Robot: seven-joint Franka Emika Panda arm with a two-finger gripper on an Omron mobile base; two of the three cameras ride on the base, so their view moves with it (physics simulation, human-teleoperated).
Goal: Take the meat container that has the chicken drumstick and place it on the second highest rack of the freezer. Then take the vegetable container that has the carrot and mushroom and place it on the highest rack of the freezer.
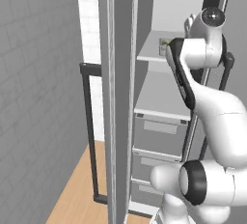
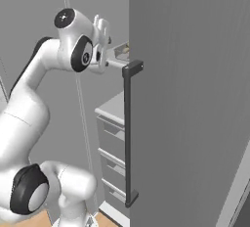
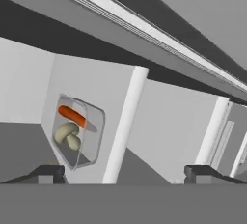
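Observation:
The clear vegetable container point(image 3: 94, 132) holds the orange carrot point(image 3: 72, 116) and the pale mushroom point(image 3: 67, 134). It rests on the highest rack point(image 1: 150, 50) of the open freezer point(image 1: 159, 136), and a corner of the container point(image 1: 164, 47) shows past the arm. My gripper point(image 3: 124, 174) is open wide, a short way back from the container, which lies ahead and off to one side of the left fingertip point(image 3: 46, 172). Nothing is between the fingers. The second highest rack point(image 1: 157, 97) shows bare where the arm does not cover it. The meat container with the chicken drumstick is out of view.
Grey drawers point(image 1: 157, 133) stack below the racks. An open freezer door point(image 2: 195, 99) with a long dark bar handle point(image 2: 128, 133) stands close on the right. Another door edge point(image 1: 118, 97) with a dark handle point(image 1: 89, 131) stands on the left, a grey wall point(image 1: 38, 97) beyond.

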